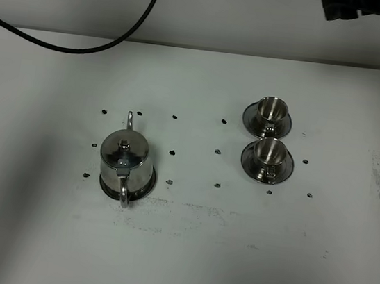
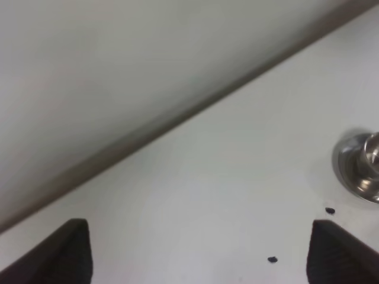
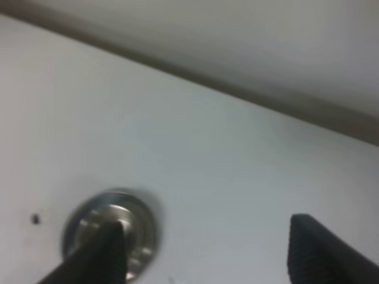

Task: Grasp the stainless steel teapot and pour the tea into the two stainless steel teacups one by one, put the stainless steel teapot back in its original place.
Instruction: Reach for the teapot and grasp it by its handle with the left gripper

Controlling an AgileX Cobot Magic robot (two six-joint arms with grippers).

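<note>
I have not begun the grasp: left gripper (image 2: pixel 201 257) and right gripper (image 3: pixel 213 254) stand wide open, empty. Next I take the teapot (image 1: pixel 126 156) by its handle (pointing to 6 o'clock).

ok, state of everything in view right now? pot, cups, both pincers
teapot: upright, lid on, standing on the wide saucer, not held
far cup: upright on the far saucer, untouched
near cup: upright on the near saucer, untouched
left pincer: open, empty
right pincer: open, empty
</note>
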